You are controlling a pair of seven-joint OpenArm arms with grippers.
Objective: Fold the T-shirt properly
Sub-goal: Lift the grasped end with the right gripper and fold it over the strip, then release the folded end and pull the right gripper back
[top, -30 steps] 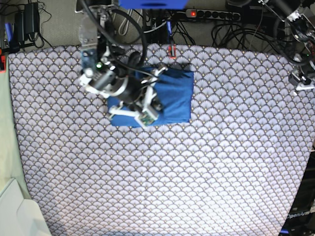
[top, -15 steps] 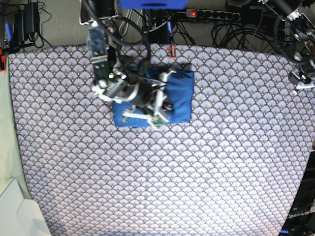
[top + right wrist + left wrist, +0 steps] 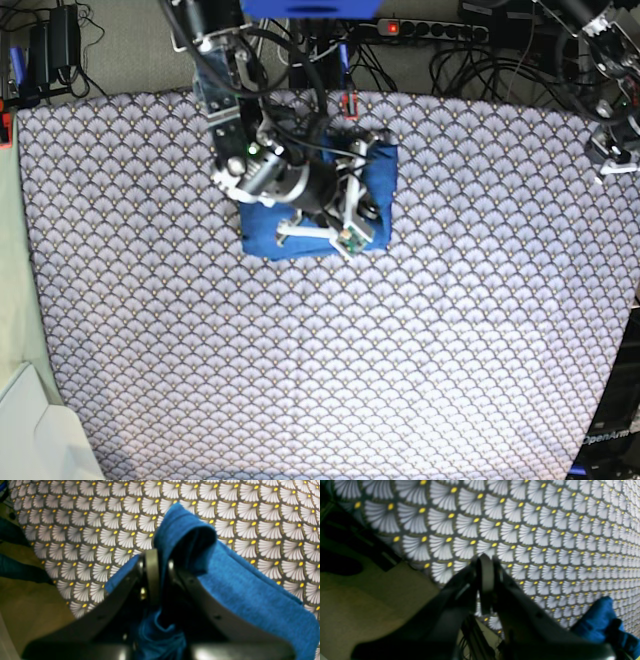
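Note:
The T-shirt [image 3: 375, 200] is a compact blue folded bundle on the scallop-patterned table cloth [image 3: 420, 350], near the far edge. My right gripper [image 3: 364, 152] is over its near right corner, and the arm hides much of the bundle. In the right wrist view that gripper [image 3: 161, 570] is shut on a raised fold of the T-shirt [image 3: 240, 590]. My left gripper [image 3: 612, 162] hangs over the table's far right corner, away from the T-shirt. Up close the left gripper [image 3: 485, 566] is shut with nothing in it, and the T-shirt [image 3: 600, 620] shows far off.
A power strip [image 3: 430, 28] and tangled cables lie beyond the far edge. A white box [image 3: 35, 435] stands at the near left corner. Bare floor [image 3: 370, 600] borders the table in the left wrist view.
My right arm has moved to the right across the T-shirt with the fold in its grip, and the bundle's left edge has shifted right. The left arm has stayed put.

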